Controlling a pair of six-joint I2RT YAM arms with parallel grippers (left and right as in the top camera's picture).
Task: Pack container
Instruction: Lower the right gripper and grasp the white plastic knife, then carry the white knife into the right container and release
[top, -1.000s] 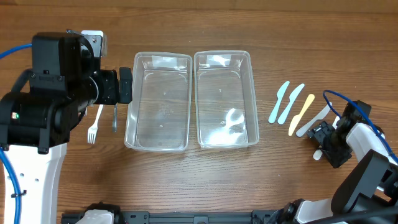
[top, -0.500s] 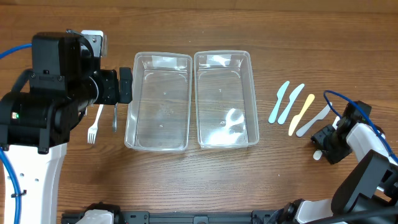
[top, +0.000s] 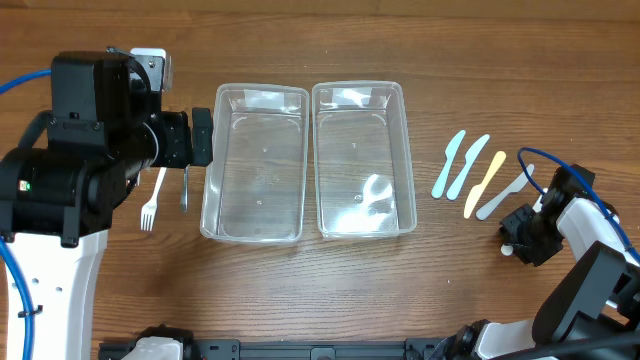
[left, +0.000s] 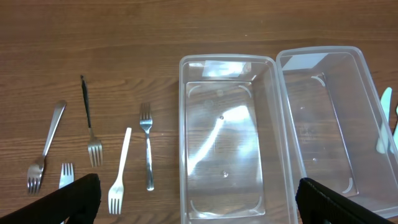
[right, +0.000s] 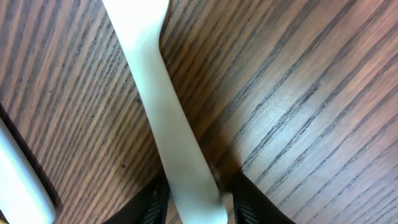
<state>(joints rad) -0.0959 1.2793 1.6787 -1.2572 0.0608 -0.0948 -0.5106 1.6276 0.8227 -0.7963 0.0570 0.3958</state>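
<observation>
Jaws of the right gripper (right: 199, 205) now stand narrower around the white knife (right: 155, 106), clamped or not I cannot tell; the left gripper (left: 199, 202) gapes, and both containers (top: 213, 190) are empty.

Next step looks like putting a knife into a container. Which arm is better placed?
Right. The right gripper sits at the white knife, jaws closing around its handle. The left gripper hangs wide open by the forks, beyond both containers.

Brown wood-grain table (top: 320, 285)
</observation>
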